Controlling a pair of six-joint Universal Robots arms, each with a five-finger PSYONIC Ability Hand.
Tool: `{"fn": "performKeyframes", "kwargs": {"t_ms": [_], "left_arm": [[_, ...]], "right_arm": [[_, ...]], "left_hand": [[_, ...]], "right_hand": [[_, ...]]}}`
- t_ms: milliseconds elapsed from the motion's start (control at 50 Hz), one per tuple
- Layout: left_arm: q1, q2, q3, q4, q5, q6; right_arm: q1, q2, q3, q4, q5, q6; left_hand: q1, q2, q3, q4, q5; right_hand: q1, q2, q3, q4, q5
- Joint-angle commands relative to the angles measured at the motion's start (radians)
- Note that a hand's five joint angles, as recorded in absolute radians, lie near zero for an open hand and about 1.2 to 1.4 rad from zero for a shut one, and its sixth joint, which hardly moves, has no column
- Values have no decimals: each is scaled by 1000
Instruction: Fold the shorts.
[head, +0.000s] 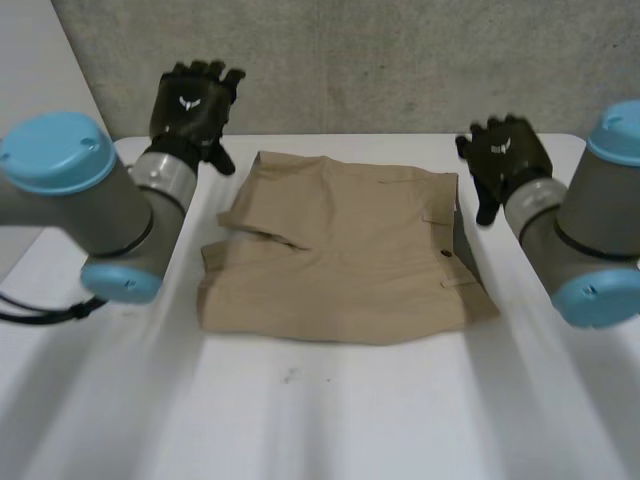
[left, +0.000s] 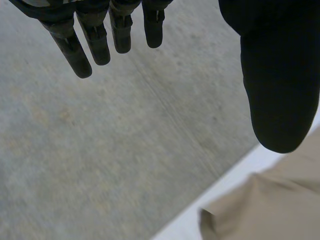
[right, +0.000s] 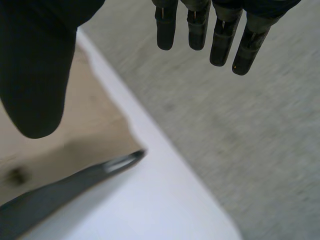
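Tan shorts (head: 340, 250) lie spread out flat in the middle of the white table (head: 300, 420). My left hand (head: 192, 100) hovers off the shorts' far left corner, open, fingers straight and holding nothing. In the left wrist view its fingers (left: 100, 45) point past the table edge, and a corner of the shorts (left: 270, 210) lies below the thumb. My right hand (head: 505, 150) is raised beside the shorts' far right corner, open and empty. In the right wrist view its thumb (right: 35, 75) hangs over the shorts (right: 95, 115).
A grey wall (head: 400, 60) stands behind the table's far edge. A dark strip (right: 60, 190) runs along the shorts' right side. Bare table (head: 560, 400) lies in front of the shorts and to both sides.
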Motion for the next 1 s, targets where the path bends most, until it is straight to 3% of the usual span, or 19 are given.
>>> {"fn": "performKeyframes", "kwargs": {"t_ms": [20, 220, 380, 500, 740, 820, 1000], "left_arm": [[-23, 225, -333, -113, 0, -7], [-74, 386, -614, -211, -5, -53], [-87, 400, -707, -252, -5, -137], [-84, 389, -743, -268, -3, -148], [-70, 292, -715, -248, 0, -148], [-69, 243, -678, -219, -3, -144], [-70, 136, -569, -101, -61, -131]], "right_arm": [[1, -125, 258, 80, -29, 16], [-65, -131, 444, 46, -167, 13], [-100, -80, 474, -54, -183, -1], [-108, -39, 467, -113, -186, -1], [-107, 16, 444, -176, -189, -4], [-102, 25, 437, -175, -187, -2], [-99, -33, 454, -178, -186, 16]], "left_hand": [[50, 38, 28, 37, 19], [352, 341, 330, 339, 322], [417, 405, 395, 404, 386], [651, 640, 630, 638, 621], [426, 414, 404, 413, 395], [382, 370, 360, 369, 351], [332, 320, 310, 319, 301]], "right_hand": [[-28, -42, -38, -58, -64], [269, 255, 260, 240, 234], [393, 379, 383, 363, 357], [455, 441, 445, 425, 419], [871, 857, 862, 842, 836], [1191, 1177, 1181, 1161, 1155], [1194, 1179, 1184, 1164, 1158]]}}
